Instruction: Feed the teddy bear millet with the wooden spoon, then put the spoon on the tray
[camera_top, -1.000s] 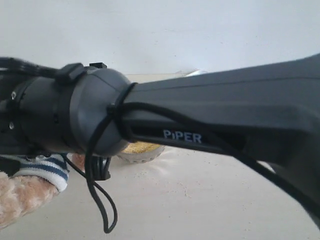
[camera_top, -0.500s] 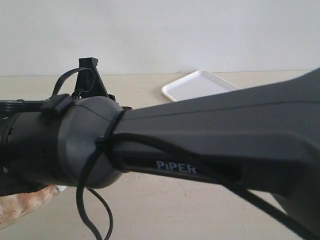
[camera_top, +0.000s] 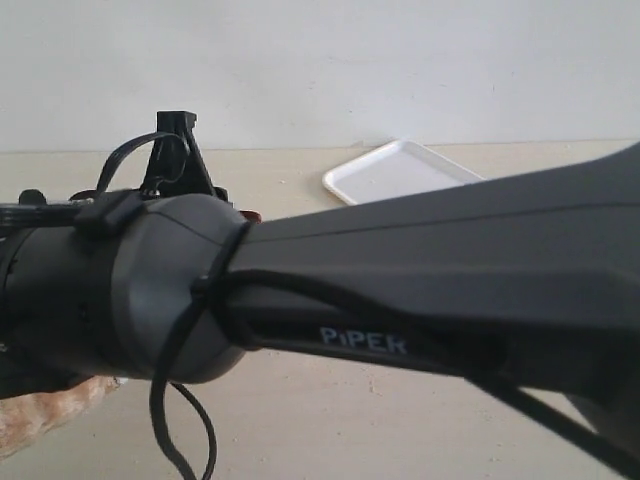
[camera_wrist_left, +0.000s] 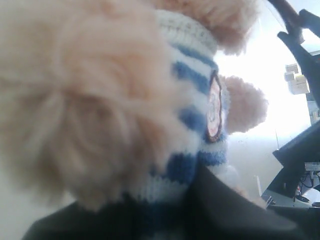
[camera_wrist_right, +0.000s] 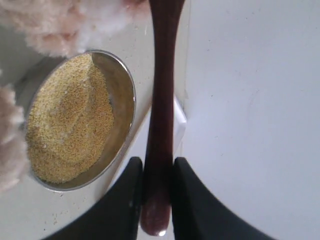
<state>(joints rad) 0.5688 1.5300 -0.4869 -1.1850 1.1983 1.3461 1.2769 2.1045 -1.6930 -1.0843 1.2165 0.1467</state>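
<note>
**Right arm sinks lower, uncovering the tray**

Since a second ago the right arm (camera_top: 420, 270) has dropped across the exterior view. It now bares the white tray (camera_top: 400, 170) at the far side of the counter (camera_top: 350, 420) and hides the steel bowl (camera_wrist_right: 122, 90) that then showed beneath it. Over the last half second it has barely shifted.

A patch of the teddy bear (camera_top: 45, 418) peeks out under the arm. The right hand (camera_wrist_right: 158, 165) is clamped on the wooden spoon (camera_wrist_right: 162, 100), with one dark finger (camera_wrist_right: 131, 200) on each side of the handle near its end. The spoon's far end runs out of frame near the bear's fur.

On one side of the handle the steel bowl holds the millet (camera_wrist_right: 70, 125); on the other lies the tray's rim.

The bear's striped shirt (camera_wrist_left: 187, 75) and badge (camera_wrist_left: 215, 107) fill the left wrist view. The left hand (camera_wrist_left: 190, 222) shows only as a dark mass at the shirt's hem, and I cannot tell whether it grips.
</note>
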